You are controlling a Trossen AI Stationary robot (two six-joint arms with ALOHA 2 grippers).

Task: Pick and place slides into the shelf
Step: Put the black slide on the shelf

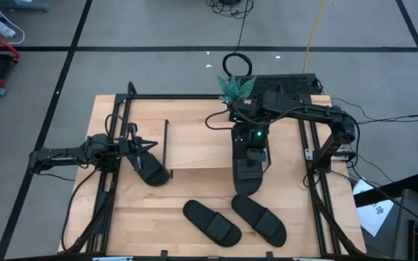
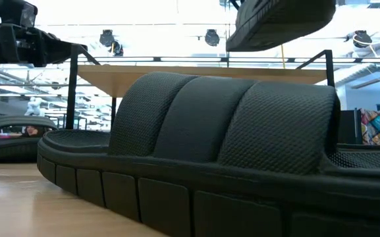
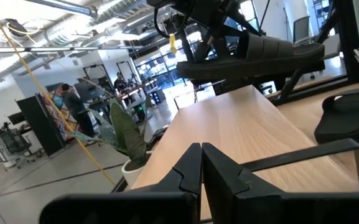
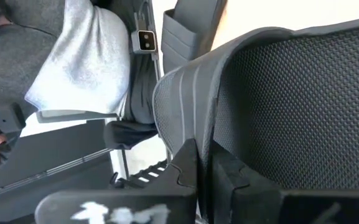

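The shelf's light wood board [image 1: 198, 145] stands mid-table between thin black side frames. My right gripper [image 1: 252, 145] is over the shelf's right end, shut on one black slide [image 1: 250, 174], which shows lifted above the board in the low view [image 2: 282, 23]. My left gripper [image 1: 149, 145] is shut with nothing between its fingers [image 3: 201, 149]; it hovers at the shelf's left end, beside a second slide [image 1: 153, 172] lying sole-down on the table. Two more slides [image 1: 210, 221] [image 1: 259, 217] lie flat near the near edge. My right gripper [image 4: 204, 146] pinches the slide's wide ribbed strap at its edge [image 4: 185, 106] between its two fingers. It comes from above, slanting down toward the near edge. The slide is lifted clear, roughly level, with its sole [image 2: 282, 23] above the shelf board and its short end reaching toward the near edge.
Black rails [image 1: 317, 188] run along the table's left and right sides. A potted plant [image 1: 235, 87] and cables sit past the shelf at the far edge. One slide [image 2: 222, 151] fills the low view close to the camera. People show in the room beyond.
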